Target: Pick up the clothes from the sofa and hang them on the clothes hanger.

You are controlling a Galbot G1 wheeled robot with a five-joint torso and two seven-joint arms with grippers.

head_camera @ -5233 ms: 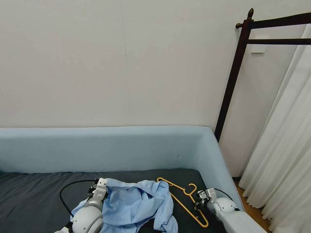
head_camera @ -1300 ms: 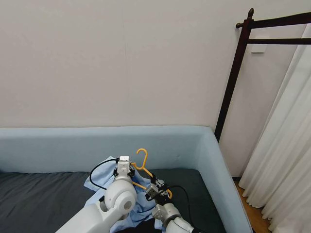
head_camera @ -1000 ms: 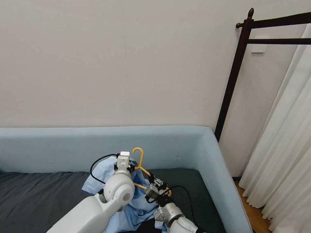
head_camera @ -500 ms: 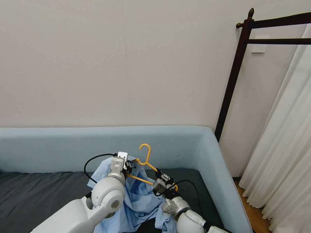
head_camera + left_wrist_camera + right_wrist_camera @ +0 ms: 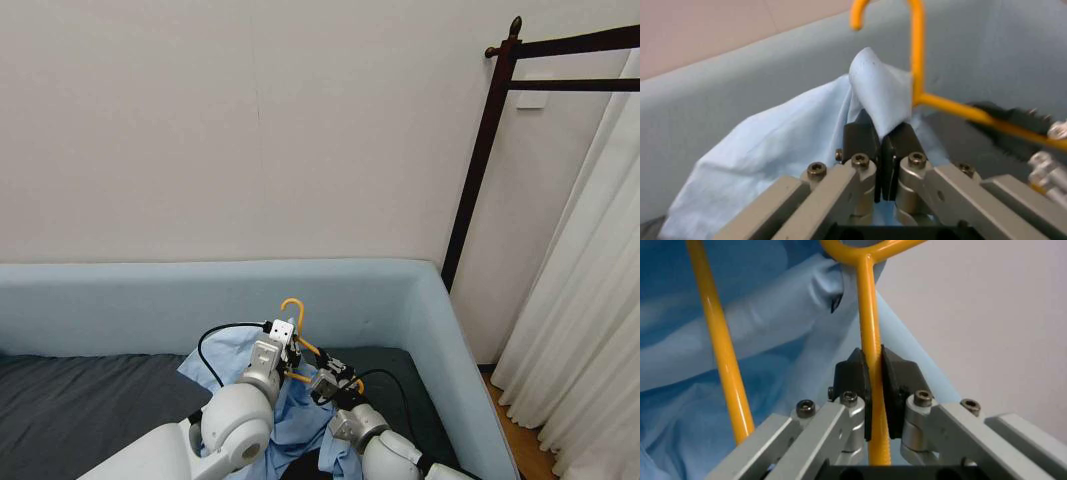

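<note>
The light blue shirt (image 5: 305, 415) hangs bunched over the dark sofa seat, draped on an orange hanger (image 5: 293, 305) whose hook points up. My left gripper (image 5: 287, 338) is shut on a fold of the shirt (image 5: 877, 95) right beside the hanger's neck (image 5: 917, 60). My right gripper (image 5: 338, 378) sits just to the right and lower, shut on the hanger's orange bar (image 5: 869, 315). In the right wrist view blue cloth (image 5: 760, 315) lies behind the hanger. Both grippers (image 5: 880, 137) (image 5: 870, 362) are raised above the seat, close together.
The light blue sofa (image 5: 150, 300) has a padded back and a right armrest (image 5: 455, 360). A dark wooden clothes rack (image 5: 480, 160) stands beyond the armrest, its top bar reaching right. White curtains (image 5: 590, 330) hang at the far right.
My left gripper has shifted right with the shirt, closing in on the right gripper. The hanger's hook stands more upright. Over five seconds, shirt and hanger were lifted off the seat.
</note>
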